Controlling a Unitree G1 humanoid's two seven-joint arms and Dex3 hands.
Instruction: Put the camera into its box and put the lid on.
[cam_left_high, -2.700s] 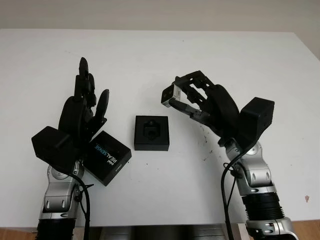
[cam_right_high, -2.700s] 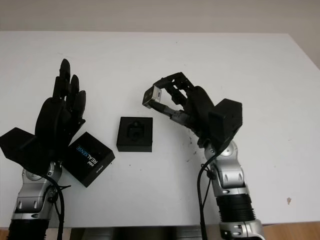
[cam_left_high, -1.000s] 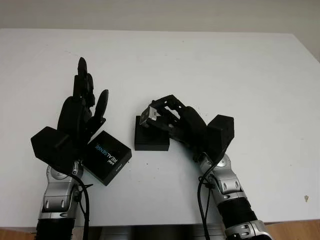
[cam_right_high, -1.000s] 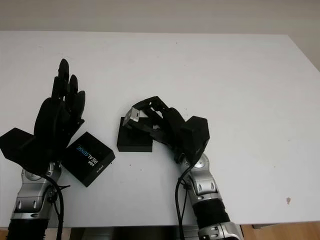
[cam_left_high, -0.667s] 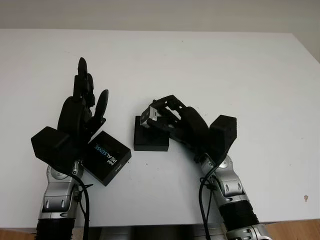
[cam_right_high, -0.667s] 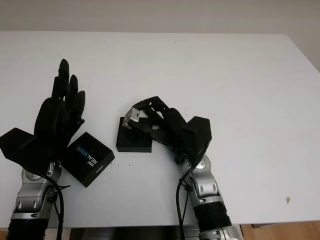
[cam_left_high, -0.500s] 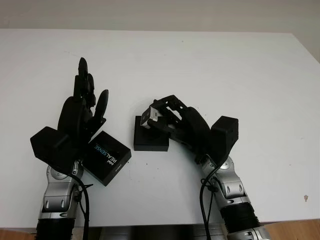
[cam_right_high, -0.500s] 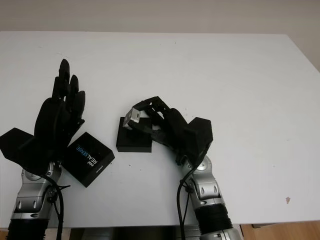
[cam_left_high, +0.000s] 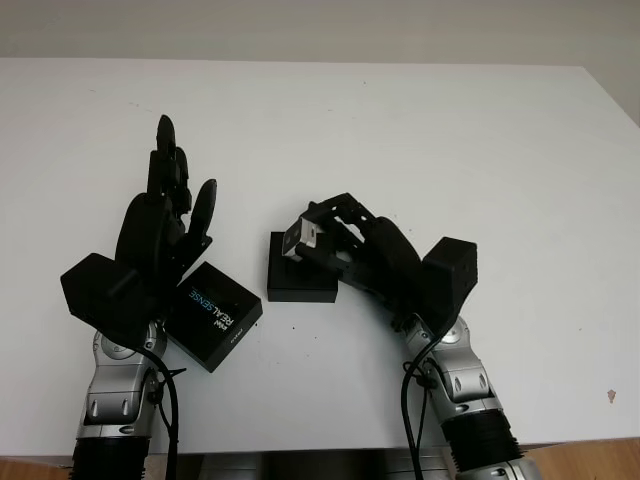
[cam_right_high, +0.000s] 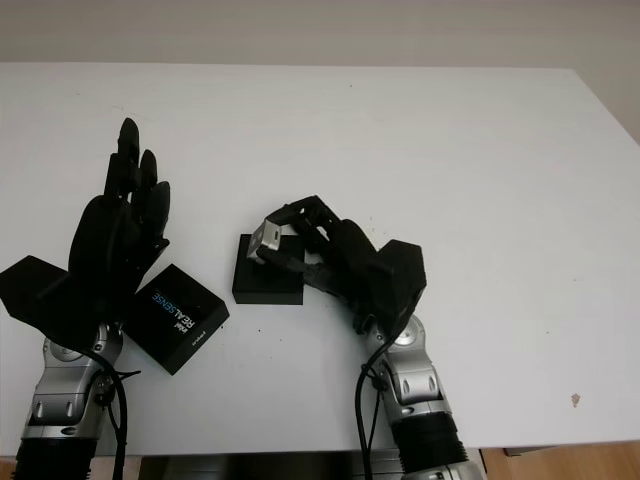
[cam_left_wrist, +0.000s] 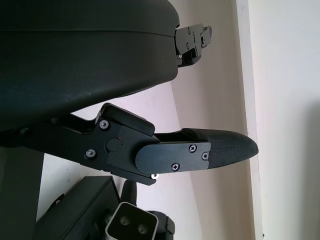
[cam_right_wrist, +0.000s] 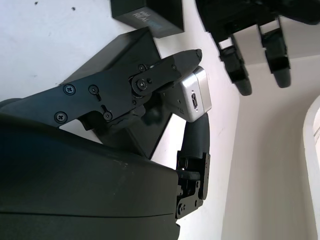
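The first step is in hand: the camera (cam_left_high: 301, 238) is clamped in the fingers of the right hand (cam_left_high: 375, 262) just above the open box (cam_left_high: 297, 282). Next it must be squared to the recess and lowered. The lid (cam_left_high: 211, 315) lies beside the box, under the open left hand (cam_left_high: 155, 240). Bare tabletop (cam_left_high: 420, 120) is left all around, edges far off.
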